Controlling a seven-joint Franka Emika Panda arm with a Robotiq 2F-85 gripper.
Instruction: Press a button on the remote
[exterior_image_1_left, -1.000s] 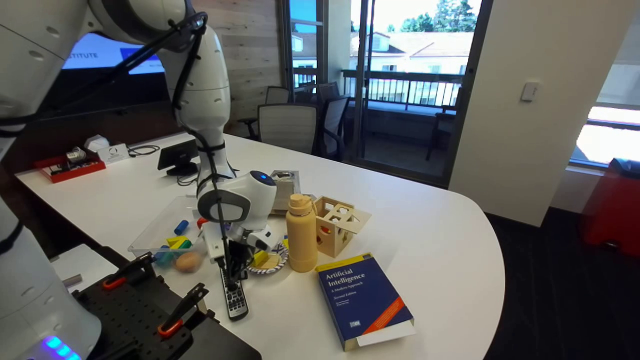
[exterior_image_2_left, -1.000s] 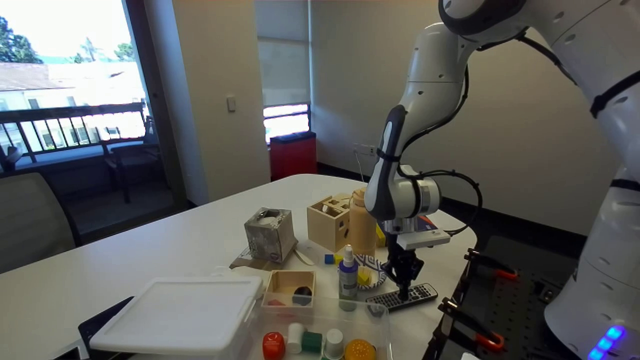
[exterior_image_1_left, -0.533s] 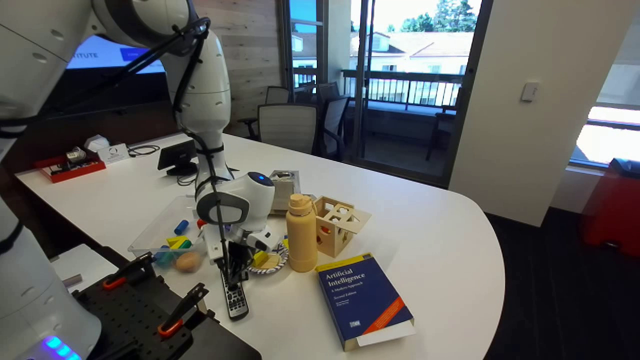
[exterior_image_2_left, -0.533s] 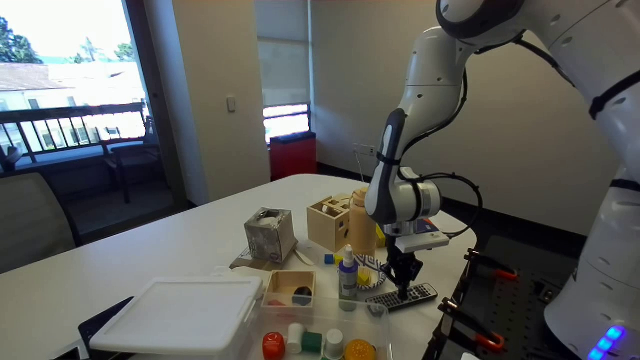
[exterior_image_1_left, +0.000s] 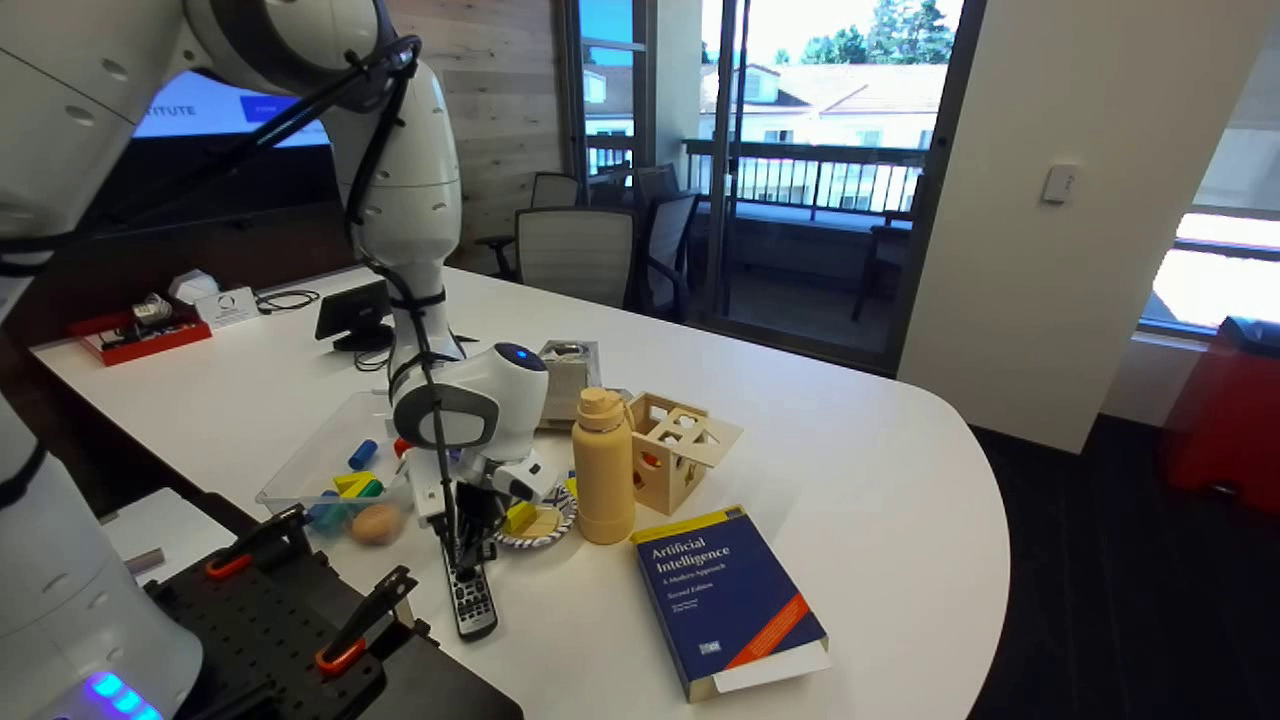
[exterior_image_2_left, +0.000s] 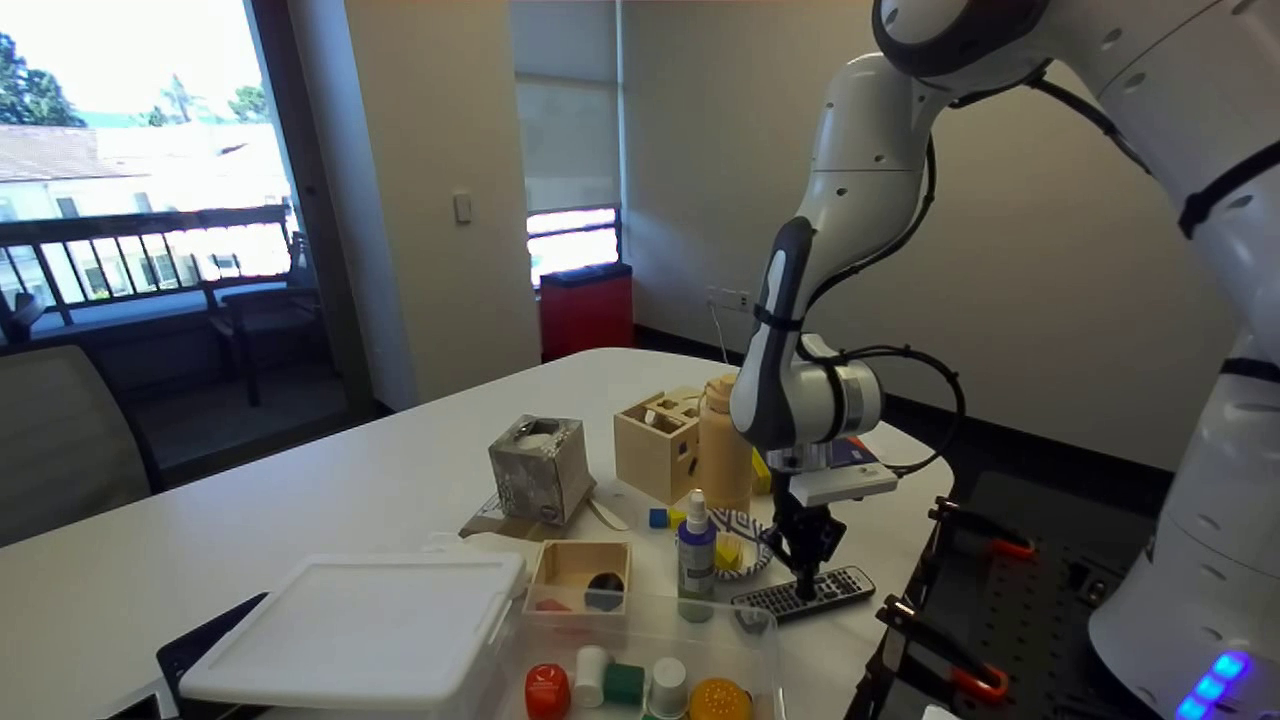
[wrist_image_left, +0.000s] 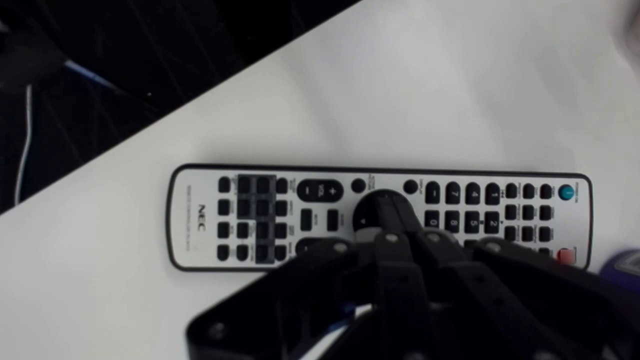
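The remote (exterior_image_1_left: 470, 603) lies flat on the white table and also shows in an exterior view (exterior_image_2_left: 848, 586). In the wrist view the remote (wrist_image_left: 320, 220) has a silver face, a dark edge and rows of black buttons, and lies crosswise. My gripper (wrist_image_left: 392, 205) is shut with its fingers together and holds nothing. Its fingertips are over the round black pad mid-remote, on it or just above; whether the pad is pressed I cannot tell. The gripper shows in both exterior views (exterior_image_1_left: 465, 572) (exterior_image_2_left: 806, 590), pointing down. The fingers hide part of the pad and nearby buttons.
A striped plate (exterior_image_1_left: 568, 522) with yellow pieces, a yellow bottle (exterior_image_1_left: 604, 480) and a spray bottle (exterior_image_2_left: 696, 550) stand close to the gripper. A blue book (exterior_image_1_left: 730, 600), a wooden shape box (exterior_image_2_left: 650, 460), a clear bin (exterior_image_1_left: 315, 460) and a dark clamped board (exterior_image_1_left: 250, 610) are around.
The arm has come down slightly since one second ago, with the fingertips staying over the middle of the remote. Over the last half second nothing has visibly changed.
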